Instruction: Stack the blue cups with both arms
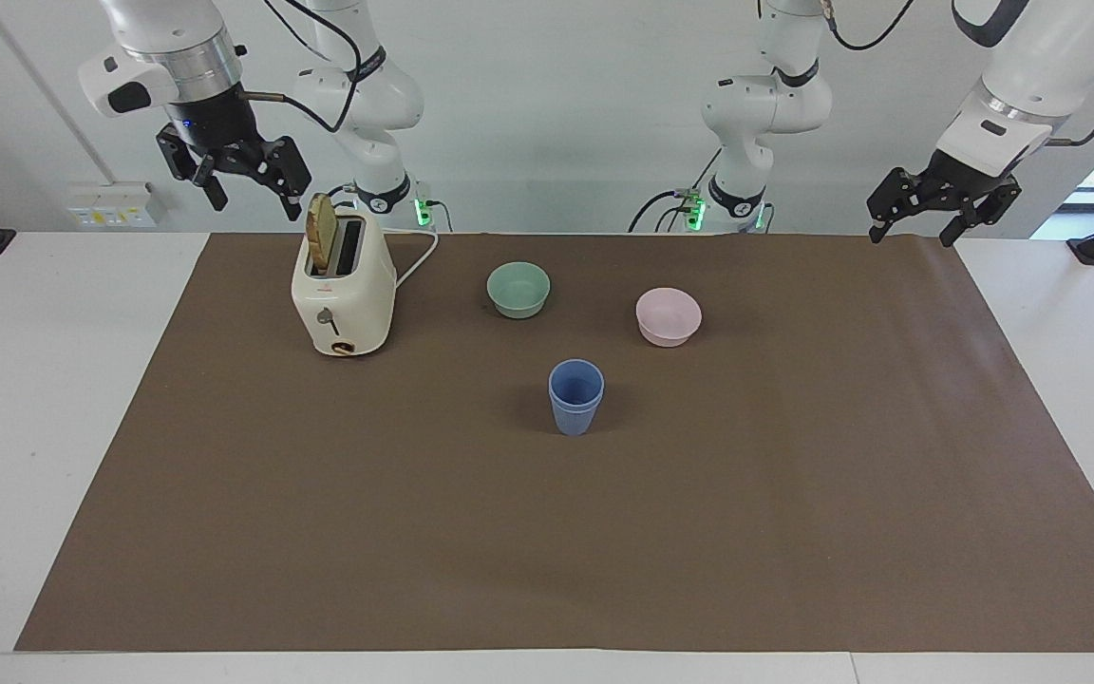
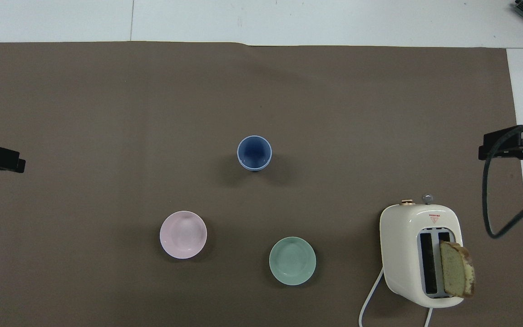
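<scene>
Cups (image 1: 575, 397): nested, upright, mid-mat (image 1: 414, 532), farther from robots than both bowls.
Bowls (image 1: 518, 289) (image 1: 668, 315): well apart, between cups and robots.
Toaster (image 1: 344, 296): toward right arm's end, beside one bowl.
Bread (image 1: 322, 233): in toaster slot.

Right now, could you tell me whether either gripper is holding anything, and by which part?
Nothing is held. The right gripper hangs open off to the side of the toaster, the left gripper open over the table's edge; the blue cups stand nested, untouched.
</scene>
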